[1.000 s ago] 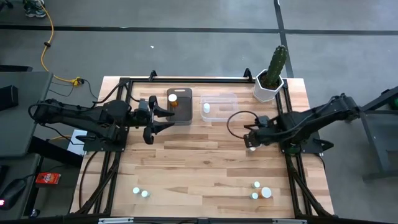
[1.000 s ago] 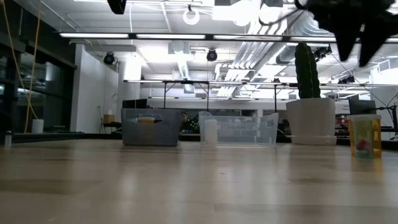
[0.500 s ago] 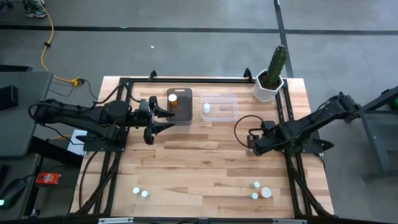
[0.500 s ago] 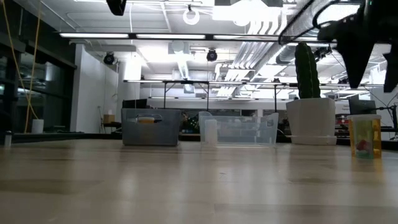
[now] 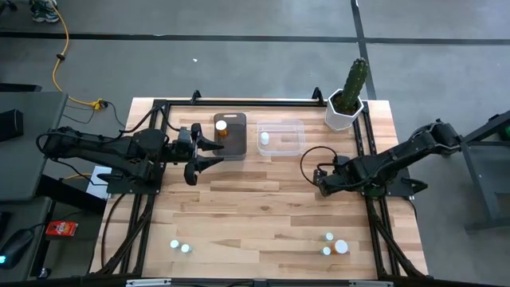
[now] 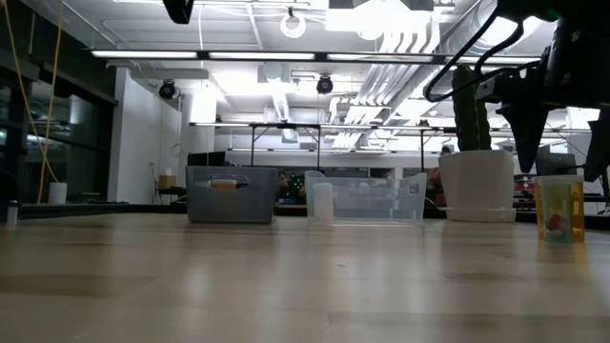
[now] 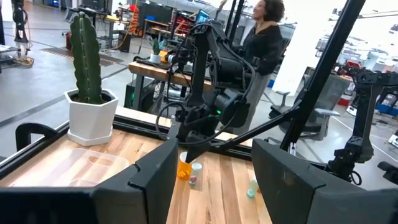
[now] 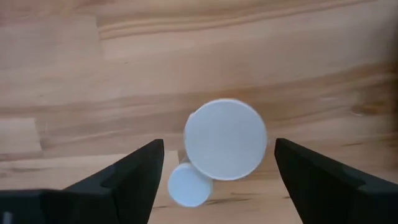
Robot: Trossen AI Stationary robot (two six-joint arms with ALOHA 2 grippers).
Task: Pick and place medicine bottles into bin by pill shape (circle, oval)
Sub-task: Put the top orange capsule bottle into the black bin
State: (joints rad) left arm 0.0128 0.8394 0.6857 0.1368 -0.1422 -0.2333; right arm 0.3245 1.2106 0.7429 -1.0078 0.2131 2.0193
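An amber medicine bottle (image 6: 560, 211) with a white cap (image 8: 225, 148) stands upright on its base on the table's right half. My right gripper (image 6: 564, 171) is open and points down. One finger stands on either side of the cap, and neither touches it. A smaller white round thing (image 8: 189, 185) lies beside the bottle. My left gripper (image 5: 209, 151) is open and empty, held in the air beside the grey bin (image 5: 236, 148). That bin holds an amber bottle (image 5: 221, 127). The clear bin (image 5: 287, 145) holds a pale bottle (image 5: 264, 139).
Two small bottles (image 5: 180, 247) stand near the front left and three (image 5: 335, 245) near the front right. A white pot with a green cactus (image 5: 347, 100) is at the far right corner. A person (image 7: 264, 37) stands in the room beyond the table.
My right gripper has come down over the amber bottle, still open, so that its fingers now hang on either side of the cap. The bottle has stayed where it was.
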